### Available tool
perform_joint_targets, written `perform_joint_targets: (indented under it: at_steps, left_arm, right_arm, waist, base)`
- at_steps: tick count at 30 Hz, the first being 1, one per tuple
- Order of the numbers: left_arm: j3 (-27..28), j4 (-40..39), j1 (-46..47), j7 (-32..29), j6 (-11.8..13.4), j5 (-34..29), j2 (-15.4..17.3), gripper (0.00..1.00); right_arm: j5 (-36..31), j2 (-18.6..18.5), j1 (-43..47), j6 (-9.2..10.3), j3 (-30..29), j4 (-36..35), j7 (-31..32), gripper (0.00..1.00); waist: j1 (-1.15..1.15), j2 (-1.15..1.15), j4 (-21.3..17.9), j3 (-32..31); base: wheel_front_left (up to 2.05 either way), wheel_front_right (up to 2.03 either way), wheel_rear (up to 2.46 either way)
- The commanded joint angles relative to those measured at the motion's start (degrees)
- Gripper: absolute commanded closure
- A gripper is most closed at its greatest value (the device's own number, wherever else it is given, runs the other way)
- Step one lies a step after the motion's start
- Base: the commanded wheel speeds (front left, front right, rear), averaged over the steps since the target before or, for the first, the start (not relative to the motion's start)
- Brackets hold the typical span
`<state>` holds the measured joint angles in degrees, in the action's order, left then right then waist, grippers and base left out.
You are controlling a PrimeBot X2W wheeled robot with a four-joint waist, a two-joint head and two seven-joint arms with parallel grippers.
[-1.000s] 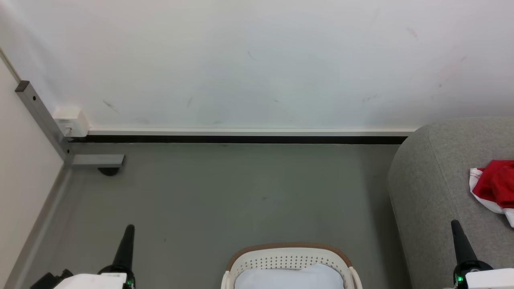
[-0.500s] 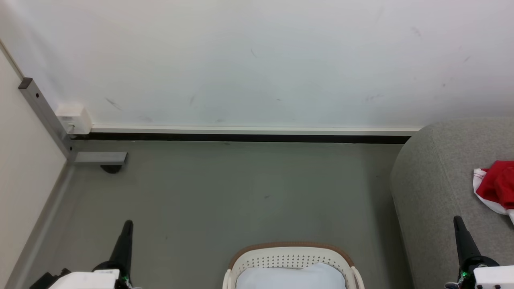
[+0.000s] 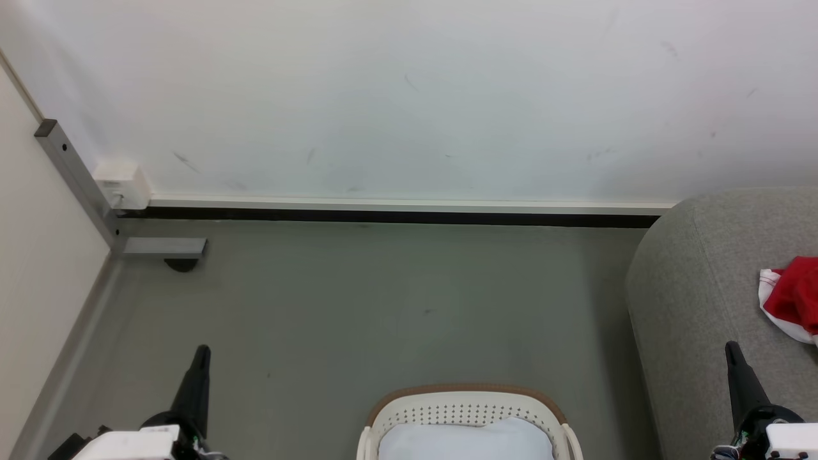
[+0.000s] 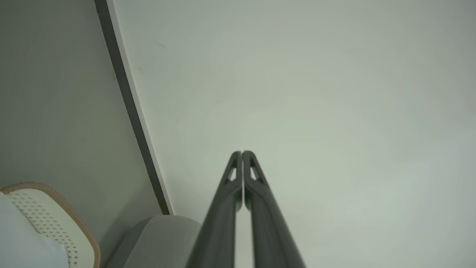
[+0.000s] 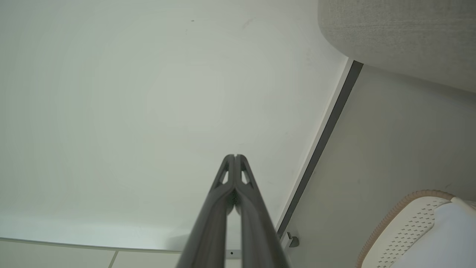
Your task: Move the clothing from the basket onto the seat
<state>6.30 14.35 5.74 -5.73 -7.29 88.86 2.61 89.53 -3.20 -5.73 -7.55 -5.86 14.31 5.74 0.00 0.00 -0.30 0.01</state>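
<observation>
The left gripper (image 3: 203, 351) and right gripper (image 3: 732, 349) hover pinched shut and empty (parked, probably, between carries). Red clothing (image 3: 795, 297) lies on the seat (image 3: 696, 287); a pale cloth (image 3: 463, 441) fills the basket (image 3: 466, 399).

basket (image 3: 466, 412), bottom centre: cream plastic, perforated, slight sheen; tan rim looks textured. pale cloth (image 3: 463, 442) inside: smooth. seat (image 3: 696, 287), right: grey woven fabric, matt. clothing (image 3: 795, 297): soft red cloth, white trim. floor (image 3: 383, 300): smooth, matt grey. post (image 3: 70, 172), upper left: brushed metal.
</observation>
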Motion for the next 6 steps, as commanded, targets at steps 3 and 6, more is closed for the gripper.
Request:
perform_joint_targets:
  at_steps: [3, 6]
  left_arm:
    - [0.24, -0.34, 0.65, -0.55, -0.31, 2.08, 0.46, 1.0]
    - [0.32, -0.4, 0.73, -0.89, -0.35, 3.21, 0.47, 1.0]
  right_arm:
    - [1.7, 0.2, -0.7, 0.11, -0.52, -0.44, 0.47, 1.0]
    - [2.64, 0.29, -0.77, 0.12, -0.75, -0.46, 0.79, 1.0]
  waist:
    - [0.0, 0.0, 0.12, 0.06]
    - [0.0, 0.0, 0.23, 0.12]
  base:
    - [0.0, 0.0, 0.0]
    - [0.0, 0.0, 0.0]
